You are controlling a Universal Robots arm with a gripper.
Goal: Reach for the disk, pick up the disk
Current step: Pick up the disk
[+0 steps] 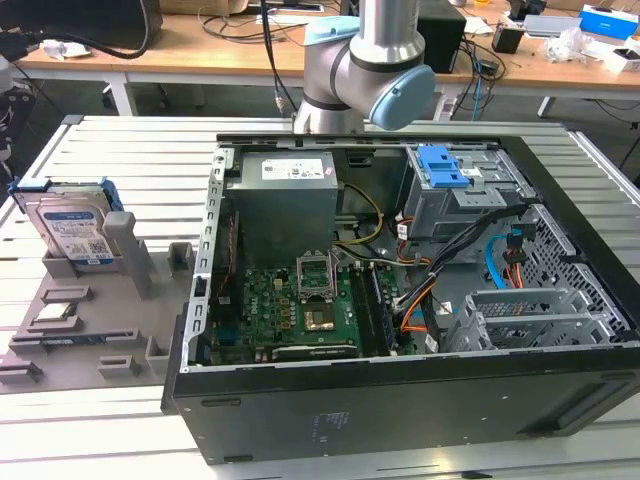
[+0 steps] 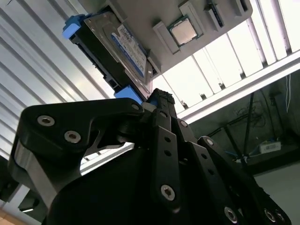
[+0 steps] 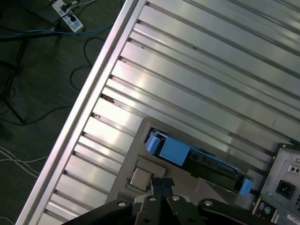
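Gripper (image 3: 162,183) narrow, empty, near upright disk (image 3: 176,151); chip (image 3: 140,177) beside it on grey holder (image 1: 70,330)

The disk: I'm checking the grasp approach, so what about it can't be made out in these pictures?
Exterior view: the disk has its lower edge hidden by the grey holder.
Second wrist view: the gripper covers part of its near end.
First wrist view: it shows edge-on, so its label face is hidden.
How near the gripper is to it cannot be judged in any view.
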